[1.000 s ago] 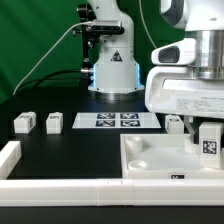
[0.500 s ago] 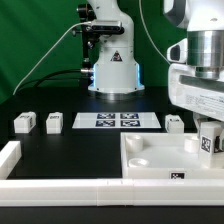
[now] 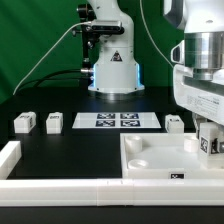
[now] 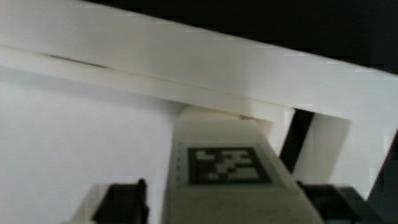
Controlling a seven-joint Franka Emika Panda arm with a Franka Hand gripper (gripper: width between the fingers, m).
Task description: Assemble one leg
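Observation:
My gripper (image 3: 210, 150) is opening around a leg (image 3: 209, 143), a small white block with a square tag. The leg stands upright in the right end of the white tabletop tray (image 3: 150, 160). In the wrist view the leg (image 4: 226, 165) stands loosely between the two dark fingers (image 4: 121, 200), with the tray's raised rim (image 4: 196, 60) behind it. Two more legs (image 3: 24, 122) (image 3: 54, 122) stand on the black table at the exterior view's left. Another leg (image 3: 174, 122) stands just behind the tray.
The marker board (image 3: 118, 120) lies flat behind the tray's left end. A white L-shaped wall (image 3: 12, 158) runs along the exterior view's left and front edges. The robot's base (image 3: 112, 70) stands at the back, with a cable to its left.
The gripper with the leg has turned in place, mostly in the first half second. The loose legs and the tray have not moved.

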